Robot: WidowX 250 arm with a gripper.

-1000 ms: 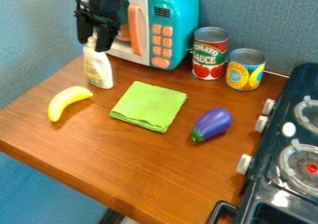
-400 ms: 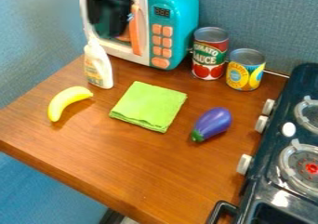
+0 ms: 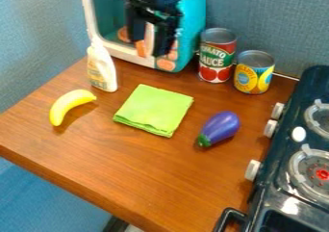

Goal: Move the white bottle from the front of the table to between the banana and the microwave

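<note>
The black gripper hangs open in front of the toy microwave, its two fingers apart with nothing between them. Part of the microwave's door handle and buttons is hidden behind it. To the lower left a white spray bottle stands upright. Below the gripper lies a folded green cloth. A yellow banana rests left of the cloth, and a purple eggplant lies to its right, its green end pointing lower left.
A red-labelled tomato can and a shorter yellow can stand right of the microwave. A dark toy stove with white knobs runs along the right side of the wooden counter. A blue-grey wall rises behind.
From above the spray bottle, the gripper has moved right across the microwave's front, toward its button panel. The objects on the counter have stayed where they were.
</note>
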